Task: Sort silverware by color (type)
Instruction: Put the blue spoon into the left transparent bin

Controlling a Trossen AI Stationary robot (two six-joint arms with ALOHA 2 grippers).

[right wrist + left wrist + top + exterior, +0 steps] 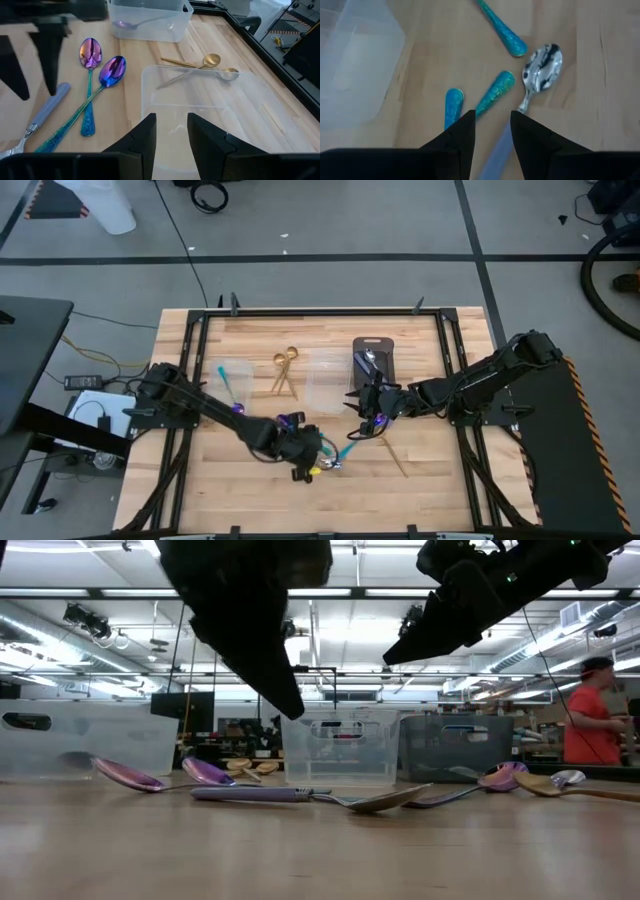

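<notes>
Silverware lies scattered on the wooden table. Two iridescent purple spoons (90,52) (112,70) with teal handles (492,92) lie crossed. Next to them is a silver spoon (542,67) with a pale lavender handle (50,107). My left gripper (491,132) hovers open over these handles near the table's front, touching none. Gold pieces (285,370) lie between two clear containers. My right gripper (169,132) is open above the table's middle, facing the nearer clear container (215,110).
A second clear container (150,20) at the far left holds one purple spoon. A dark tray (385,370) at the back holds silver pieces. One gold piece (395,455) lies near the front right. A person in red (590,725) stands in the room beyond.
</notes>
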